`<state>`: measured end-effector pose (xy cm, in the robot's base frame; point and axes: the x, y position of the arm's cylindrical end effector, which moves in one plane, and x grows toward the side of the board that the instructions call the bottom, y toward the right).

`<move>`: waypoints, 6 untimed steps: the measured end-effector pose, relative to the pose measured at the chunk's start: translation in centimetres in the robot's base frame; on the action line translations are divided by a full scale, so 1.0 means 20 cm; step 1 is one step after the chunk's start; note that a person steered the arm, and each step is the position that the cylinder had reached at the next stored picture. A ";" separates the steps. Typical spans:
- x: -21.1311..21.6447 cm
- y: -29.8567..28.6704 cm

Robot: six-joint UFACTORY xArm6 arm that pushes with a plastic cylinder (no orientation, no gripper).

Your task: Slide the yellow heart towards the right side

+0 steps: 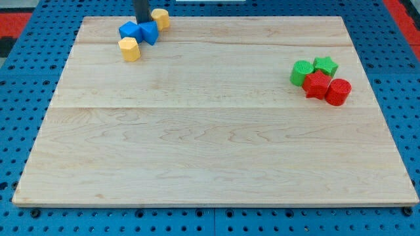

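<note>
Two yellow blocks sit near the board's top left. One yellow block (160, 18) at the top edge looks like the heart. The other yellow block (130, 48) looks like a hexagon and lies lower left. Between them are a blue cube (129, 30) and a blue triangle (150, 32), touching each other. My tip (142, 23) comes down from the view's top. It stands just behind the two blue blocks and close to the left of the upper yellow block. I cannot tell whether it touches that block.
At the view's right is a tight cluster: a green round block (302, 72), a green star (325, 65), a red star (317, 85) and a red round block (338, 92). The wooden board (210, 157) lies on a blue pegboard.
</note>
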<state>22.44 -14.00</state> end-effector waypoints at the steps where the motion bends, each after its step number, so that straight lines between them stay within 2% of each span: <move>1: -0.03 -0.24; 2: -0.16 -0.28; 3: -0.17 -0.19; 4: -0.13 0.47; 5: 0.06 0.91; 6: 0.01 0.78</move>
